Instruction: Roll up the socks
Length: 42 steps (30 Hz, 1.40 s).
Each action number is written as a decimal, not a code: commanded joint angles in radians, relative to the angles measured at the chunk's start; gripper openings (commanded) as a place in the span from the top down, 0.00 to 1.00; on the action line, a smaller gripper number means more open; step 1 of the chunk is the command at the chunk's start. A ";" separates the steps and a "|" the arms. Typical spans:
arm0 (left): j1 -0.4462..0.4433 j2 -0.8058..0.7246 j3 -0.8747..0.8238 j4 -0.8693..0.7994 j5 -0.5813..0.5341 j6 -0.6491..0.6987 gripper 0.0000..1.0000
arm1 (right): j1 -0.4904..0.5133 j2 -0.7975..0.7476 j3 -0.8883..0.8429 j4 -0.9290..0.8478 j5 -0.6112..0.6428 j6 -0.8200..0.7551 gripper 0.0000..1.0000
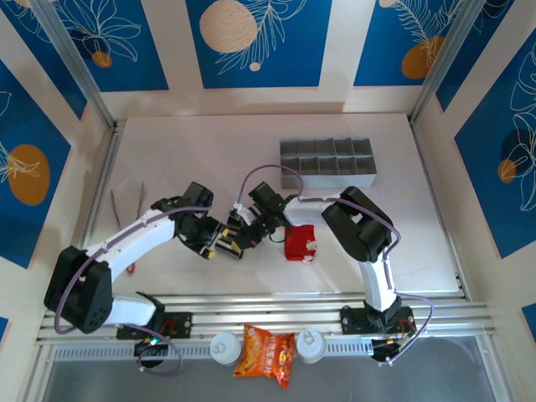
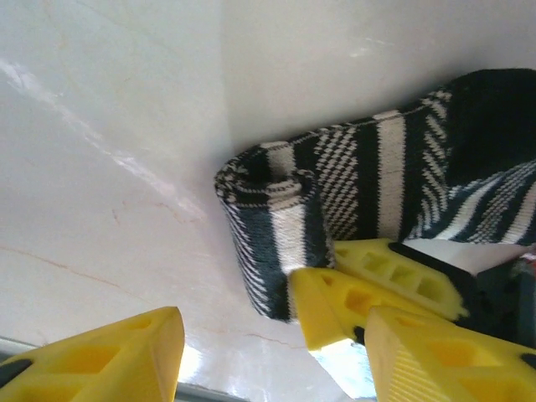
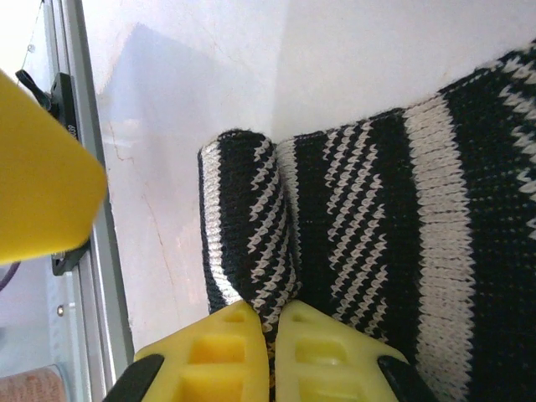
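Two grippers meet mid-frame in the top view; right gripper [image 3: 270, 316] is clamped on the rolled end of the striped sock [image 2: 276, 209], I reckon to stop it unrolling; left gripper [image 2: 266, 335] gapes empty just beside; red sock [image 1: 299, 243] waits right of centre.

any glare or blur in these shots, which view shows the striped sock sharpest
Left wrist: bright glare streaks on the glossy white table, and the left gripper's yellow plastic fingers are soft up close. Right wrist: the black-and-white striped knitted sock is crisp stitch by stitch, with a soft grey shadow on the table beside it. Top external: even light, sharp, only faint shadows.
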 commanded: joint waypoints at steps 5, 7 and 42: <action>0.001 0.055 -0.081 0.135 0.038 0.019 0.50 | 0.001 0.035 0.026 -0.125 0.007 0.011 1.00; 0.001 0.081 -0.087 0.165 0.036 0.027 0.51 | 0.002 0.033 0.020 -0.126 0.023 0.012 1.00; -0.010 0.235 -0.039 0.081 0.047 0.076 0.63 | 0.334 -0.250 -0.288 0.320 0.857 -0.406 0.45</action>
